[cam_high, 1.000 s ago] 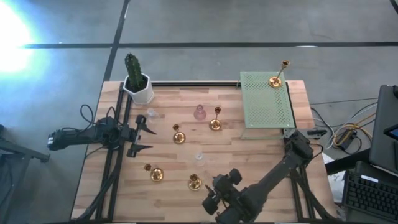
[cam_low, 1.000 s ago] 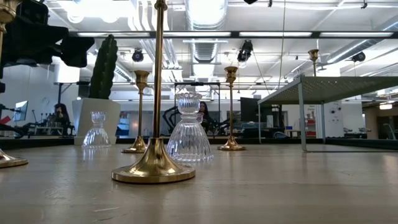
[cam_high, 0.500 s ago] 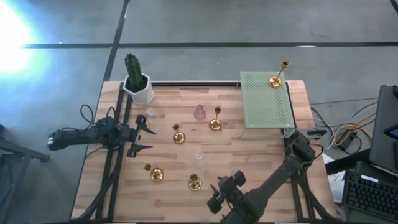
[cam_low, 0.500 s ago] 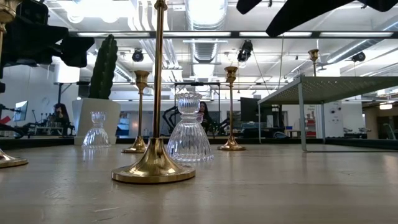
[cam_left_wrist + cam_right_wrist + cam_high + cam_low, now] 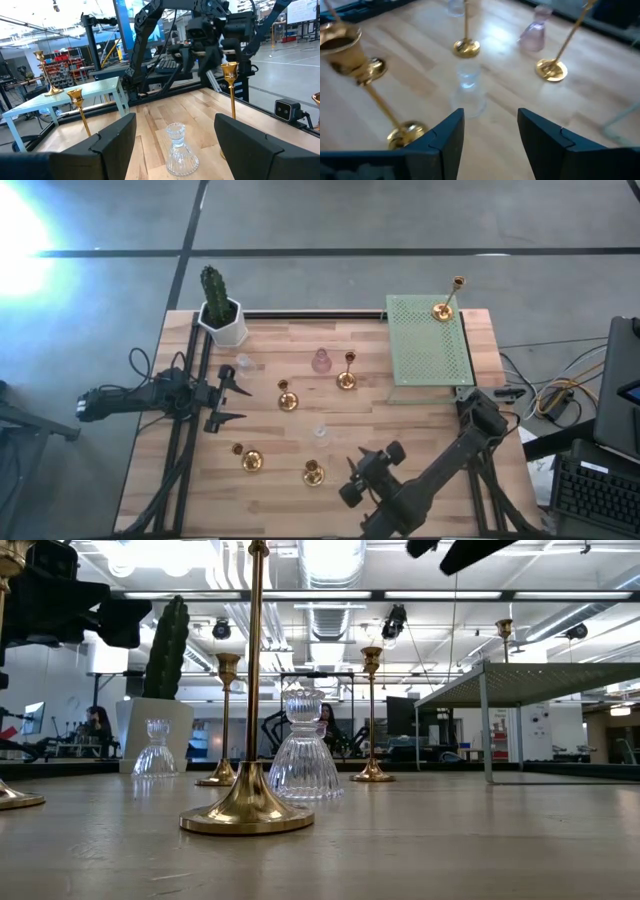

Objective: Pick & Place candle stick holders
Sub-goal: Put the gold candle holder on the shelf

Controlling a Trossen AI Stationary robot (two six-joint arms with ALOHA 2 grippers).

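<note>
Clear glass candle holder (image 5: pixel 468 90) is standing upright mid-table, directly ahead of the right gripper (image 5: pixel 487 137), whose fingers are gaping apart and gripping nothing. The left gripper (image 5: pixel 232 402), spread wide, is waiting farther off at the table's left edge.

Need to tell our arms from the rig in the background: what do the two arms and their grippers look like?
Both arms are matte black, built of jointed segments with black cables along them. The left gripper has two slim, pointed black fingers. The right gripper has two broad, flat, dark fingers with angular edges. No markings or colour accents show.
</note>
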